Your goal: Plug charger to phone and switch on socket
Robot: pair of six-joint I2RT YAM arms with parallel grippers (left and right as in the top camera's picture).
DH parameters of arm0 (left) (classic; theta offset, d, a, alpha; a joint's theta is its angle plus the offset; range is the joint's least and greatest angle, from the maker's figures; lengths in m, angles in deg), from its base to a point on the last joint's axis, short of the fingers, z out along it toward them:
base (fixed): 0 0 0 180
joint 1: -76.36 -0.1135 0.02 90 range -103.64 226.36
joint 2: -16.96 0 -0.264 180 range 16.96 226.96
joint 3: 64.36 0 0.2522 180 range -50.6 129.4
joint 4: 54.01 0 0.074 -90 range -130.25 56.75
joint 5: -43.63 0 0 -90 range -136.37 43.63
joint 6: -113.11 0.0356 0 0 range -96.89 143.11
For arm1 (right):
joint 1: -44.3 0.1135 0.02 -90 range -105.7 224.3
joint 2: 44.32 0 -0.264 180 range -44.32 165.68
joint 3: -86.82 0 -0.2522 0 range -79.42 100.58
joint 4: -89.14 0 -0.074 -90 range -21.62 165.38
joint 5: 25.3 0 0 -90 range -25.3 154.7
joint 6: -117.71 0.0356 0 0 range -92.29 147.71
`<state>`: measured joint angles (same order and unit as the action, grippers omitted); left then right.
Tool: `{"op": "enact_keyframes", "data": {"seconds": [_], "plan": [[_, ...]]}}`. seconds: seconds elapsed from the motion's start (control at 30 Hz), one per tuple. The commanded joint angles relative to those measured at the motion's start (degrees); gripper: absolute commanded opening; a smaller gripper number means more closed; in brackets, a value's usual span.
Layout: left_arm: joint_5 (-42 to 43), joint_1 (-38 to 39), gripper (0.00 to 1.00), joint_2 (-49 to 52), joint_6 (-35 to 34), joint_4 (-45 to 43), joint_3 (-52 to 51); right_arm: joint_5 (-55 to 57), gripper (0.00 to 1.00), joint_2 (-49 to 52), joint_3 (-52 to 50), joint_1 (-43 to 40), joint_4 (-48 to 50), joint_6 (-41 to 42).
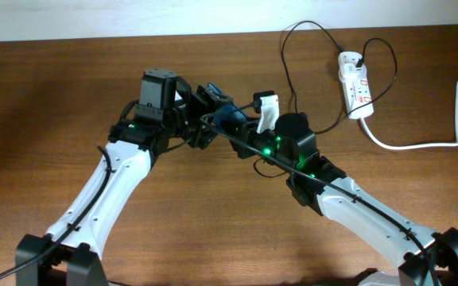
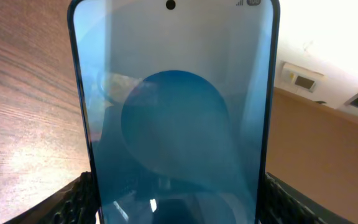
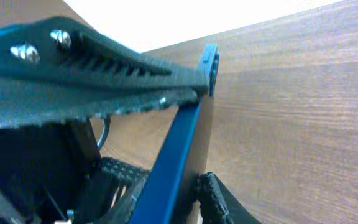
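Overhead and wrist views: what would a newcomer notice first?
The phone fills the left wrist view with its blue screen, clamped in the left end effector. Overhead, the right end effector meets it mid-table. The white power strip sits back right, with the black charger cable looping beside it.

Mid-surface (image 1: pixel 70 79): phone (image 2: pixel 173 112) sits between the two arms, one short end between the fingers of the left hand (image 2: pixel 173 208), the other short end between the fingers of the right hand (image 3: pixel 194 143). Socket (image 1: pixel 356 86) lies right rear, well apart from the phone. Charger (image 1: pixel 285 63) loops from the socket's rear end leftward, then forward toward the right hand; thick cord (image 1: pixel 420 145) leaves the socket's front end, running right.
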<state>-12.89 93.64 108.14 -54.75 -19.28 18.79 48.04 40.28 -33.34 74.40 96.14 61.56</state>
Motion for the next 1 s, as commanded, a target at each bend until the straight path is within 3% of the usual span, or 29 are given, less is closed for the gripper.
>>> {"op": "enact_keyframes", "data": {"seconds": [0.0, 0.07, 0.17, 0.37, 0.47, 0.5, 0.53, 0.7, 0.77, 0.87, 0.97], "plan": [[2.8, -0.1, 0.49, -1.9, -0.3, -0.3, 1.4, 0.9, 0.27, 0.6, 0.6, 0.3, 1.2, -0.4], [2.8, -0.1, 0.49, -1.9, -0.3, -0.3, 1.4, 0.9, 0.26, 0.6, 0.6, 0.3, 1.2, -0.4], [2.9, -0.1, 0.49, -1.9, -0.3, -0.3, 1.4, 0.9, 0.05, 0.6, 0.6, 0.3, 0.9, -0.4], [4.1, -0.1, 0.53, -1.9, -0.3, -0.4, 1.4, 0.5, 0.04, 0.6, 0.7, 0.3, 1.2, -0.3], [4.1, -0.2, 0.64, -1.9, -0.3, -0.4, 1.4, -1.5, 0.04, 0.0, 0.7, 0.3, 1.2, -0.3], [4.0, -0.2, 0.74, -1.9, -0.3, -0.4, 1.4, -1.8, 0.04, -0.7, 0.7, 0.2, 1.2, -0.3], [4.0, -0.2, 1.00, -1.9, -0.3, -0.8, 1.4, -1.7, 0.04, -1.3, 0.7, 0.2, 1.2, 0.0], [3.9, -0.2, 0.99, -1.9, 0.2, -4.3, 1.4, -0.6, 0.04, -3.8, 0.7, -2.1, 1.1, 10.4], [4.9, -0.2, 0.99, -1.9, 2.9, -10.1, 1.4, -0.6, 0.04, -3.8, 0.7, -3.8, 0.2, 15.1], [9.0, -0.2, 0.99, -2.2, 12.9, -20.2, 1.4, -1.1, 0.04, -3.8, 0.7, -7.7, -2.7, 25.4], [11.1, -0.9, 0.99, -3.3, 23.7, -20.4, 1.4, -5.6, 0.04, -3.8, 0.7, -12.2, -6.0, 34.8]]}}
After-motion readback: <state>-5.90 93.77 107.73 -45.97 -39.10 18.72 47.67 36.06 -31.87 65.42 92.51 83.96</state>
